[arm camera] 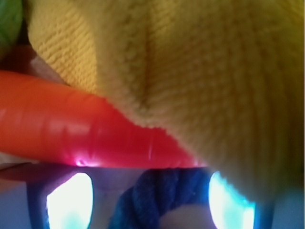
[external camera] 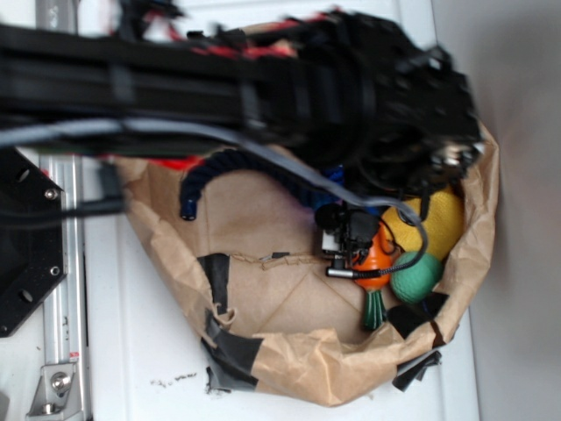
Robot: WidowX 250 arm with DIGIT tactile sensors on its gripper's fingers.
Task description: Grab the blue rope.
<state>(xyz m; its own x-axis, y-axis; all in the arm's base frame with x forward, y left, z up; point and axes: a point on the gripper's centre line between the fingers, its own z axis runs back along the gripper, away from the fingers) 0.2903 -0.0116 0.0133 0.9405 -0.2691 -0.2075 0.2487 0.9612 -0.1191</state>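
The blue rope (external camera: 215,168) is dark navy and twisted. It arcs across the back of a brown paper tray (external camera: 289,360), and one capped end (external camera: 187,210) points down at the left. My gripper (external camera: 349,250) hangs low at the tray's right side, beside an orange toy carrot (external camera: 379,256). In the wrist view a stretch of the blue rope (arm camera: 157,200) lies between my fingers (arm camera: 69,200), with a gap on its left side. The gripper (arm camera: 147,205) is open. The carrot (arm camera: 71,129) runs across just beyond the fingertips.
A yellow plush toy (external camera: 441,219) and a green ball (external camera: 415,276) crowd the tray's right corner next to the carrot. The yellow plush (arm camera: 190,71) fills the upper wrist view. The tray's crumpled paper walls rise around everything. My grey cable (external camera: 289,171) drapes over the rope.
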